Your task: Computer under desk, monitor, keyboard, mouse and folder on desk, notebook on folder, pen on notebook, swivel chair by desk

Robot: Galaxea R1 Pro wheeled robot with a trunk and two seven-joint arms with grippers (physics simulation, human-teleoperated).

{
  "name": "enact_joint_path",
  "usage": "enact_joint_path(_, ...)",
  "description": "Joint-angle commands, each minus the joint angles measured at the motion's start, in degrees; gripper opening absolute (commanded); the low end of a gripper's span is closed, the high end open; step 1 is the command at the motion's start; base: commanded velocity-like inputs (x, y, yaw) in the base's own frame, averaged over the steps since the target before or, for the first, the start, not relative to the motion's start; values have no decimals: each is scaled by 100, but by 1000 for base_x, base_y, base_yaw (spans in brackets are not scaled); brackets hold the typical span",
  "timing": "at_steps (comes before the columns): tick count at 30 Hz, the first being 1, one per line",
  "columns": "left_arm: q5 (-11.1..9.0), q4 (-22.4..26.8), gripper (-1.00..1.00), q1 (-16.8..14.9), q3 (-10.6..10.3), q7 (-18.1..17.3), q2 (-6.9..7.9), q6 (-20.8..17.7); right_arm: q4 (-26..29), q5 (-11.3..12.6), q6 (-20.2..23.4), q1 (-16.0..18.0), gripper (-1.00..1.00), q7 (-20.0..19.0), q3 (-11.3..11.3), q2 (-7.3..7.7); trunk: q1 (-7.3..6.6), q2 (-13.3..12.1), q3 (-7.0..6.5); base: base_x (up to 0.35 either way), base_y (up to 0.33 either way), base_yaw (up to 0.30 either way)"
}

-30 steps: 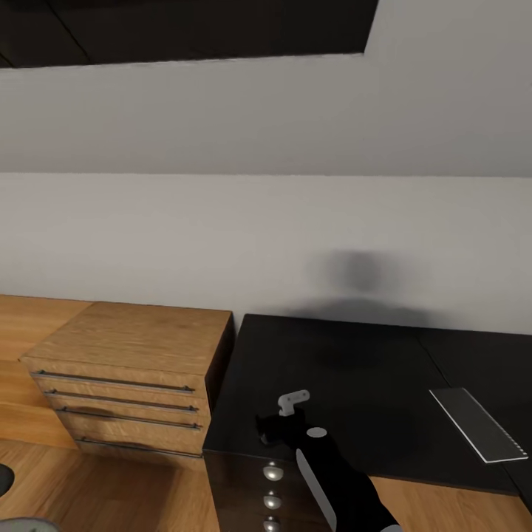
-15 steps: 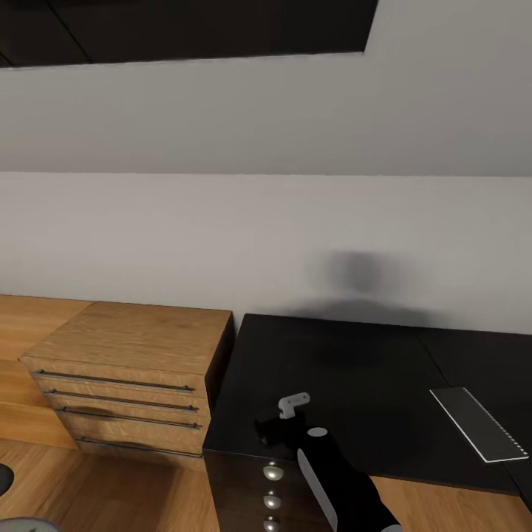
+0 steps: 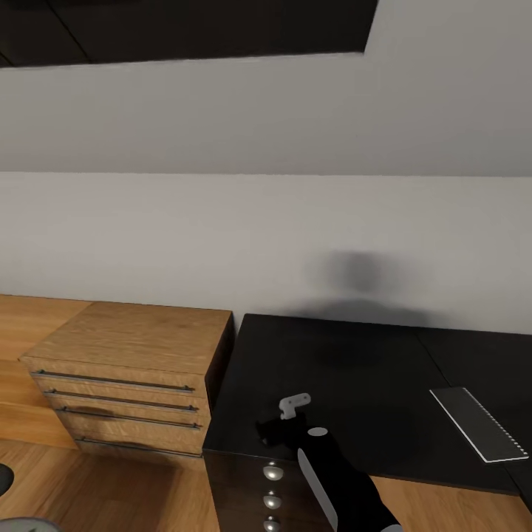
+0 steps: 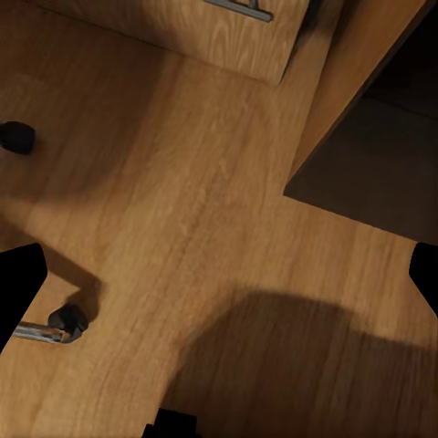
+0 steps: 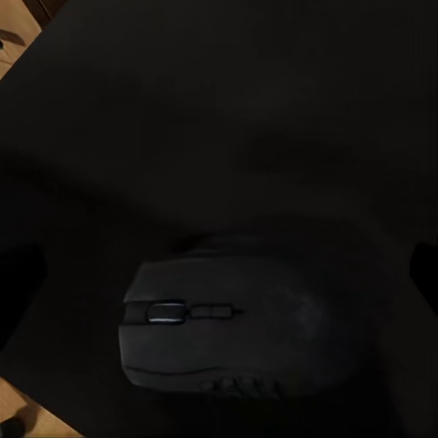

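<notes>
Mouse (image 5: 219, 333) btwn open right pincer (image 5: 219, 274)

Surface (image 3: 355, 384): a black desk top stood against the pale wall, above a stack of round-knobbed drawers.
On the surface: a dark mouse (image 5: 228, 328) lay near its front left corner; a dark grey keyboard (image 3: 480, 423) lay at the right.
Floor (image 4: 182, 228): wood planks carried a wooden drawer chest (image 3: 133, 377) just beside the surface.

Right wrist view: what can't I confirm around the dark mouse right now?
- Black computer mouse: black on the black desk; contact unclear.
- Right gripper: jaw state unreadable in the head view.
- Dark grey keyboard: not in the right wrist view.
</notes>
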State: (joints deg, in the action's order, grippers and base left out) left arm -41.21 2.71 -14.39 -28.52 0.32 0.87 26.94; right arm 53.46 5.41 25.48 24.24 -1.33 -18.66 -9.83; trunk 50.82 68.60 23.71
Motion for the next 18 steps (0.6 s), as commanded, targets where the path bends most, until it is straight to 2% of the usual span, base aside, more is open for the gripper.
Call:
enact_joint_path(1, -45, 1, 100, -2, -49, 3, 1, 13, 7, 53, 25, 3, 100, 13, -1, 0, 0, 4, 6, 0, 0, 0)
enact_joint_path(8, -45, 1, 100, -2, -49, 3, -6, 160, 7, 48, 19, 4, 100, 276, 7, 0, 0, 4, 6, 0, 0, 0)
enact_joint_path(18, -48, 1, 100, -2, -49, 3, -7, 223, -100, 48, 19, 5, 100, 334, -5, -1, 0, 4, 6, 0, 0, 0)
